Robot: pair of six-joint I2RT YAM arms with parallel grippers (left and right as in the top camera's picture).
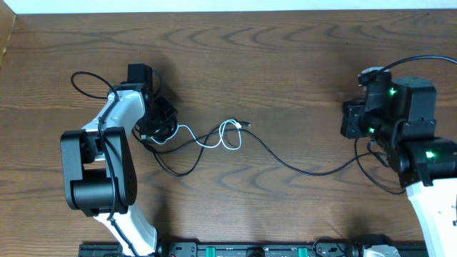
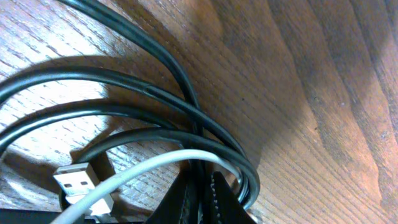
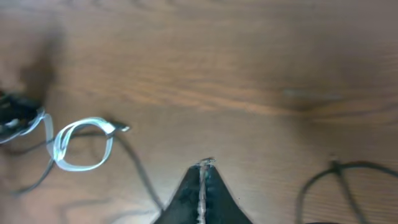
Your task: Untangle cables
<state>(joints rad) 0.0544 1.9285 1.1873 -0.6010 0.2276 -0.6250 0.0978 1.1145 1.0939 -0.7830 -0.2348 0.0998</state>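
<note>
The long black cable point(image 1: 285, 163) runs from a tangle at the left across the table toward my right arm. The white cable point(image 1: 230, 135) loops around it mid-table. My left gripper point(image 1: 153, 130) sits on the tangle. In the left wrist view its jaws point(image 2: 202, 193) are shut on a strand of the black cable point(image 2: 143, 90), with the white cable point(image 2: 149, 167) and its white USB plug point(image 2: 74, 177) just beside them. My right gripper point(image 1: 348, 119) hovers at the right, shut and empty point(image 3: 203, 167), away from the white loop point(image 3: 87, 121) and the black cable point(image 3: 140, 171).
Thicker black arm wires point(image 1: 421, 61) arc beside the left arm point(image 1: 86, 82) and over the right arm. A thin black loop point(image 3: 317, 180) lies under the right arm. An equipment bar point(image 1: 250, 250) lines the front edge. The wood table point(image 1: 285, 57) stretches to the back.
</note>
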